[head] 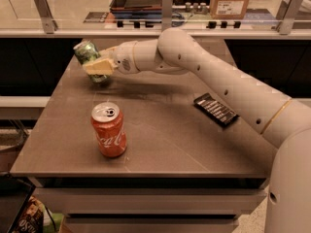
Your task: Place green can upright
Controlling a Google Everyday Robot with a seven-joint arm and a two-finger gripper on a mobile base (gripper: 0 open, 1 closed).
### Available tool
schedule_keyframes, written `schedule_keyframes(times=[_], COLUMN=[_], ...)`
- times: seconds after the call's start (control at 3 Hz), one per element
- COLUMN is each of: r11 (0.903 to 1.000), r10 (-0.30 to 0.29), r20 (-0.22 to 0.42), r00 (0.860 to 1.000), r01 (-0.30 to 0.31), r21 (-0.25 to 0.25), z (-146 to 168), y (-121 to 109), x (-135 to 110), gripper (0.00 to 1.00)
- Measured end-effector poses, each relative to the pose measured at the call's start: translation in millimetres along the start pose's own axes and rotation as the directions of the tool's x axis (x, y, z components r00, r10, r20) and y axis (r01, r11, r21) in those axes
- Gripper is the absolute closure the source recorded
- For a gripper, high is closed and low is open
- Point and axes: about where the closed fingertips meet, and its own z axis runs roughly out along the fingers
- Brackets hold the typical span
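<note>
Gripper (pixel 95 67) was clamped across the middle of the green can (pixel 85 52). One tan finger pad (pixel 99 66) showed over the can's body; the other finger was hidden behind it. Gripper and can sat well beyond the red can (pixel 109 130), toward the far side and a bit view-left of it. Green can was tilted, top end leaning up and view-left, lower end low over the table (pixel 194 152); couldn't tell if it touched. Arm (pixel 209 69) reached in from view-right of the red can, across the far half of the table. Black packet (pixel 215 109) lay flat, well apart to view-right of the red can, not in the way.

Step in hand, as judged: righting the can before set-down. To do it well:
- Roll the wrist until the can's axis is vertical, base facing down, and only then lower.
- Hold the grip firm so the smooth body doesn't slip or spin.
- Lower straight down so the base lands flat, not on its rim edge.
- Release only once the whole base is seated, open the jaws evenly, and back off without brushing the can.
- Set it down well apart from the red can so neither gets knocked.
</note>
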Motion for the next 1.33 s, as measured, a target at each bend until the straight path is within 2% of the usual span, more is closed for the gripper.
schedule_keyframes(times=[0.67,1.33], r11=[0.9965,0.9963], r10=[0.084,0.086], r20=[0.066,0.067], r00=[0.994,0.994], r01=[-0.083,-0.086], r21=[-0.011,-0.011], z=[6,5], y=[-7,-7], x=[19,18], gripper=[1.00,1.00])
